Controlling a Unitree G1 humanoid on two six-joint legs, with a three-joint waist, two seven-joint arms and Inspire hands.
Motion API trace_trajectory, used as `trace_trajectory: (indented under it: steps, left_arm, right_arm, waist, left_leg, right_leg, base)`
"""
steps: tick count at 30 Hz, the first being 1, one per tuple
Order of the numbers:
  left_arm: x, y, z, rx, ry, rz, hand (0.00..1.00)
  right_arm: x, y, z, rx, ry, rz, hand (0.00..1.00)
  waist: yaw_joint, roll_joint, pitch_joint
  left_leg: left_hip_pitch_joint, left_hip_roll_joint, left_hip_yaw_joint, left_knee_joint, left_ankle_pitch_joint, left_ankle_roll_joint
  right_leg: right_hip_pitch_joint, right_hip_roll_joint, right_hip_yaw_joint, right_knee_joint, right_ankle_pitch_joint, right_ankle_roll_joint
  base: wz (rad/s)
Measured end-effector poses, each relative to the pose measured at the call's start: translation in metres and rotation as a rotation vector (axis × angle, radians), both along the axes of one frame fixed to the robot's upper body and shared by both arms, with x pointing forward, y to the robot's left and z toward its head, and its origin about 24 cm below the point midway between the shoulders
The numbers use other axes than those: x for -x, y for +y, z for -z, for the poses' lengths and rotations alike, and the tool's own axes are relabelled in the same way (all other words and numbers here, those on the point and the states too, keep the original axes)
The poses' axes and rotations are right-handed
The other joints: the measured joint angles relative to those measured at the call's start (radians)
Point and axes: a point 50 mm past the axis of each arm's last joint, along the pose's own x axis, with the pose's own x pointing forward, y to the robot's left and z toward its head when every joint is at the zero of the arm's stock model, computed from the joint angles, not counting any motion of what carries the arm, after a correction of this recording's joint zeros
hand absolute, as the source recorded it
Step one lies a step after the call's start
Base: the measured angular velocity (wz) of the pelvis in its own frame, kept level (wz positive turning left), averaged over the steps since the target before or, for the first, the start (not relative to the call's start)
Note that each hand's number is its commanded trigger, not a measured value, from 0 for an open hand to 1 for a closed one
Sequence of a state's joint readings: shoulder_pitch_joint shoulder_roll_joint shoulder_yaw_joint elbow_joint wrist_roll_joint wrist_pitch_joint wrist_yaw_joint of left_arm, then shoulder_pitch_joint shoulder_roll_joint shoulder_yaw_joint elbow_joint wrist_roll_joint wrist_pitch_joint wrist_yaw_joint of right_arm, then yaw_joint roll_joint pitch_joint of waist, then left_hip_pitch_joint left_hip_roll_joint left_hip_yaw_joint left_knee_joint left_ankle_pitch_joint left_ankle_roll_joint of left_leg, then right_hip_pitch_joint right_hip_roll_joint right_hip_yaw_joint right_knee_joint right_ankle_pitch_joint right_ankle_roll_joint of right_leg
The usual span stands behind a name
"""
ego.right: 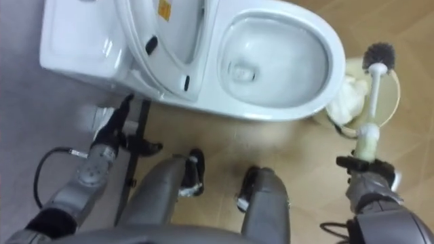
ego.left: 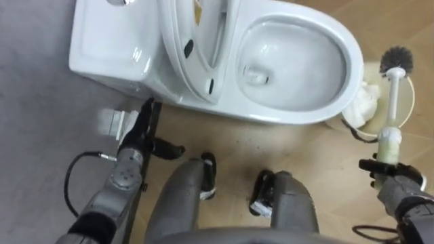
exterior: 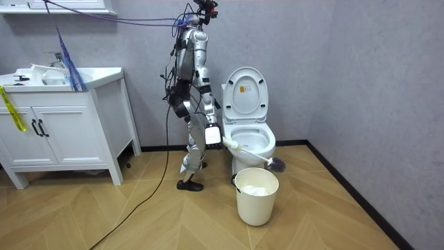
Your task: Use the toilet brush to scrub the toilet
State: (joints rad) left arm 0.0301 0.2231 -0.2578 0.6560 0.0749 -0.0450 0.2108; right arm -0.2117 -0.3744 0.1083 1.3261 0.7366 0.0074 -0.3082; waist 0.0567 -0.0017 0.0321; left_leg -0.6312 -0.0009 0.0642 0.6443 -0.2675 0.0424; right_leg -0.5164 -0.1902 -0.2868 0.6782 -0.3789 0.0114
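Toilet brush (ego.left: pixel 392 100) in right hand (ego.left: pixel 397 179)

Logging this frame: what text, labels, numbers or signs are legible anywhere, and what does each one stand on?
Yellow sticker inside the raised toilet lid: dark print, too small and blurred to read.
Yellow tape hanging at the white cabinet: dark marks, unreadable.
Toilet brush held in the right hand: no print visible.
Nothing legible overall.
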Motion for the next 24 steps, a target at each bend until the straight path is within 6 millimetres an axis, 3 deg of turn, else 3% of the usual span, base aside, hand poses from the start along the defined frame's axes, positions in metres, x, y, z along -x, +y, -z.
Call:
trace_trajectory:
  steps: [5, 13, 24]
  left_arm:
    - [0.02, 0.015, 0.006, -0.04, 0.03, -0.045, 0.0]
    - [0.081, 0.042, 0.016, -0.109, 0.112, -0.186, 0.0]
    - [0.099, 0.044, 0.0, -0.191, 0.008, -0.215, 0.0]
  right_arm:
    - [0.021, 0.006, 0.01, -0.023, 0.02, 0.008, 1.0]
    - [0.049, 0.021, 0.019, 0.061, 0.111, -0.236, 1.0]
    - [0.049, 0.036, 0.022, 0.172, 0.192, -0.556, 1.0]
  waist:
    - [-0.004, -0.008, -0.0072]
    - [0.0, -0.054, -0.0332]
    - [0.019, -0.058, -0.0299]
  left_leg:
    - [0.103, 0.004, -0.015, -0.046, 0.003, -0.005]
    - [0.35, 0.006, -0.011, -0.182, 0.011, -0.019]
    - [0.479, -0.006, -0.044, -0.253, 0.014, -0.023]
  right_leg:
    - [0.139, 0.019, -0.043, -0.091, 0.008, 0.008]
    - [0.397, 0.054, -0.06, -0.277, 0.047, 0.02]
    - [0.565, 0.071, -0.102, -0.388, 0.082, 0.03]
  base:
    - [0.18]
    - [0.0]
    - [0.08]
